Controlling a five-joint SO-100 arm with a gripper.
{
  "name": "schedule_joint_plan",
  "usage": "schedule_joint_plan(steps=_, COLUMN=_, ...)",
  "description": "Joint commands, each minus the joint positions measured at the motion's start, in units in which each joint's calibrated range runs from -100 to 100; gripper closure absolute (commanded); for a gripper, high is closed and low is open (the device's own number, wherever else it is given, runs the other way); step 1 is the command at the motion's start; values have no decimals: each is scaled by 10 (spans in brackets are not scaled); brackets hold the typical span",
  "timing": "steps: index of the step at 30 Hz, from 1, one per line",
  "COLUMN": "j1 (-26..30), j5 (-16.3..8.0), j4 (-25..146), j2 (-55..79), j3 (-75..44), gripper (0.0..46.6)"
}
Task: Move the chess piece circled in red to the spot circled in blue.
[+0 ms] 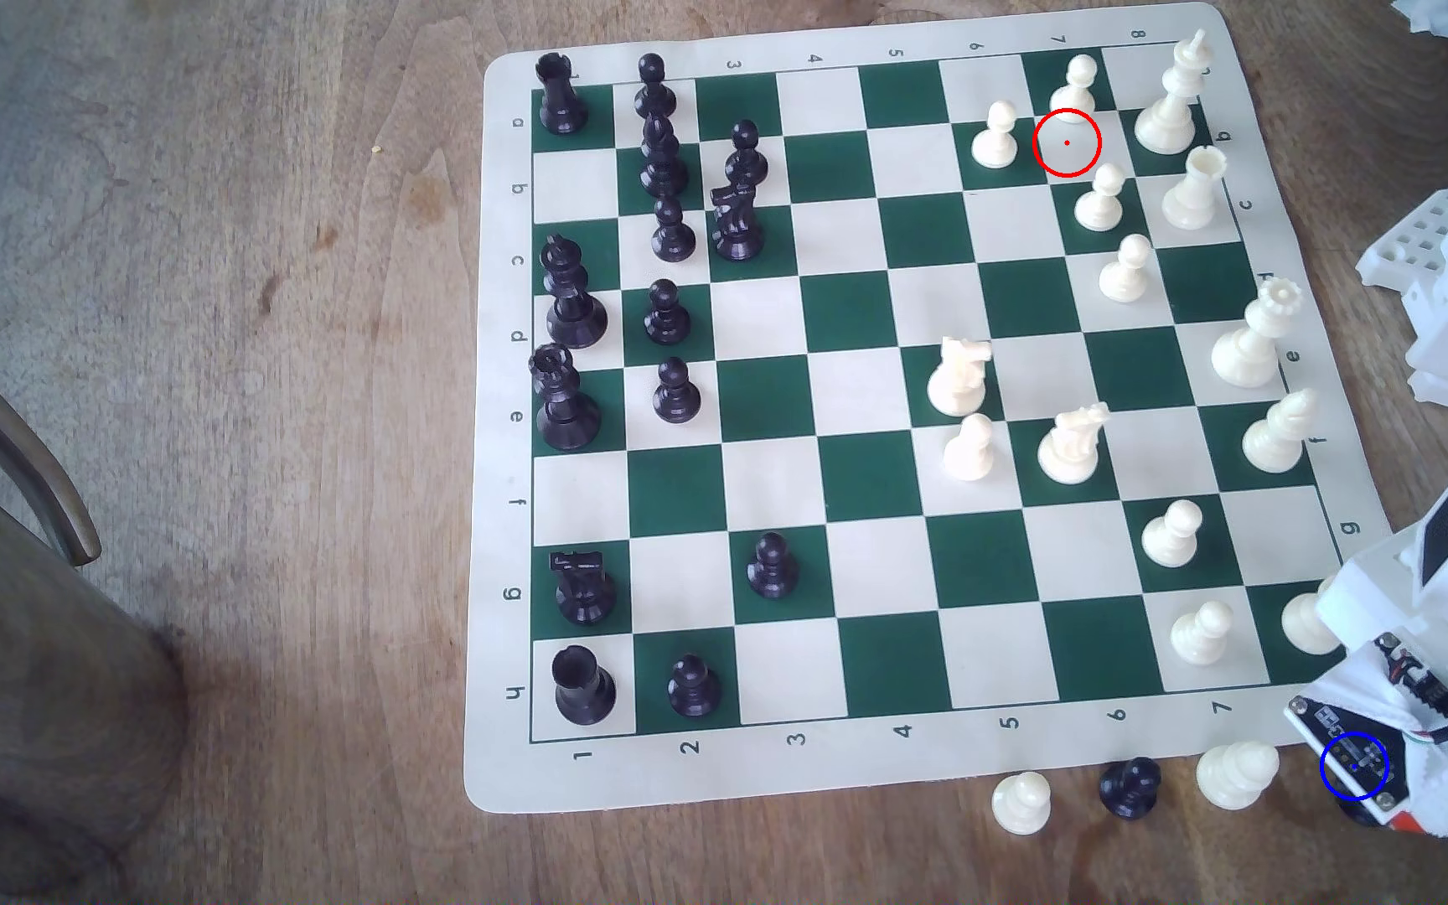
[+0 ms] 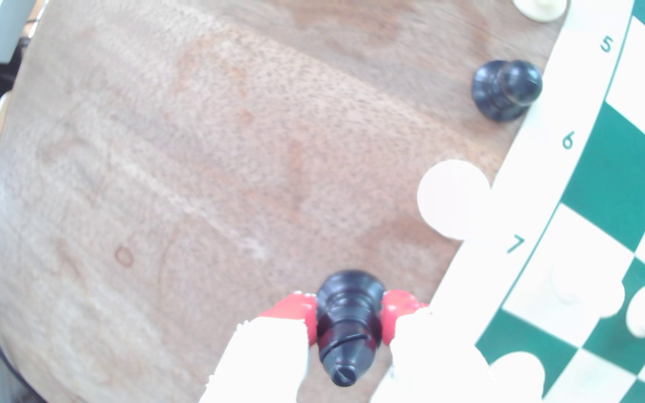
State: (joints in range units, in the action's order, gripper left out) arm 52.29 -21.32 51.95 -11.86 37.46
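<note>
Black bishop (image 2: 348, 329) clamped between the red pads (image 2: 293, 310) of the pincer (image 2: 350, 317), head toward the wrist camera, base aimed down at bare worktop (image 2: 197, 155). Probably gripped mid-body to keep it upright for setting down. In the exterior view, parked over the blue ring (image 1: 1354, 766) just off the chess mat (image 1: 790, 779)'s corner, beside a white bishop (image 1: 1236, 773). Red ring (image 1: 1067, 143) square already vacated.

1 black bishop (image 2: 348, 325), 15 other black pcs (image 1: 675, 392), 16 white pcs (image 1: 1171, 535), 1 board (image 1: 842, 52).
</note>
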Motion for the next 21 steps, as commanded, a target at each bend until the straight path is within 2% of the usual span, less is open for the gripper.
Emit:
schedule_joint_plan(steps=1, j1=-8, j5=9, j4=-20, j2=10, j3=4, gripper=465)
schedule_joint_plan(steps=8, j1=-10, j5=21, j4=-13, j2=14, j3=9, gripper=465)
schedule_joint_plan(steps=11, j1=-13, j5=21, j4=-8, j2=14, j3=9, gripper=341)
schedule_joint_plan(steps=12, j1=-15, j5=21, j4=-4, j2=14, j3=11, gripper=266)
schedule_joint_plan(steps=13, j1=-15, j5=21, j4=-3, j2=11, j3=13, gripper=235)
schedule_joint_plan(steps=15, j1=-16, j5=23, j4=2, j2=3, j3=14, gripper=215)
schedule_joint_plan(steps=21, j1=-56, j5=45, j4=61, j2=-58, j3=-26, gripper=204)
